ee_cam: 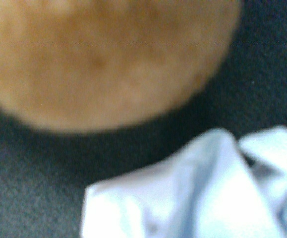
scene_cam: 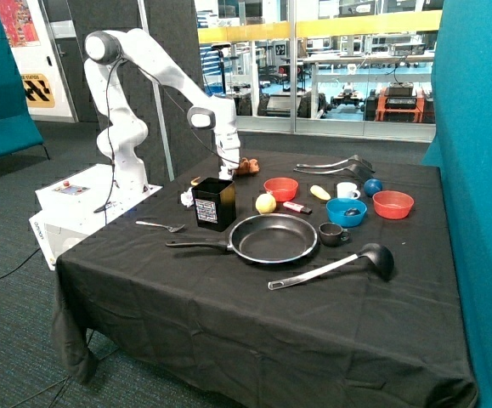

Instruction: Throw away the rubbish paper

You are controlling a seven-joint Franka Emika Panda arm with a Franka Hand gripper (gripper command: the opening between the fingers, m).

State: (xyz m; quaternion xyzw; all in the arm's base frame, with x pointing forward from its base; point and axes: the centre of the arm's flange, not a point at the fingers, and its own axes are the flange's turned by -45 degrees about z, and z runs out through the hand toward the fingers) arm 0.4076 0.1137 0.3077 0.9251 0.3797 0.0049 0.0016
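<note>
One crumpled white paper wad (scene_cam: 186,199) lies on the black cloth beside the black box (scene_cam: 214,204), on the side toward the robot's base. My gripper (scene_cam: 226,170) is lowered to the table behind the box, right next to the brown lumpy toy (scene_cam: 246,166). The wrist view shows that toy (ee_cam: 103,59) very close and a second crumpled white paper wad (ee_cam: 198,193) held in my gripper just beside it. This second wad is hidden in the outside view.
A frying pan (scene_cam: 273,238), a lemon (scene_cam: 265,203), a red bowl (scene_cam: 280,188), a white mug (scene_cam: 347,190), a blue bowl (scene_cam: 346,211), a ladle (scene_cam: 373,255) and a fork (scene_cam: 161,226) lie around the box. Tongs (scene_cam: 335,166) lie at the back.
</note>
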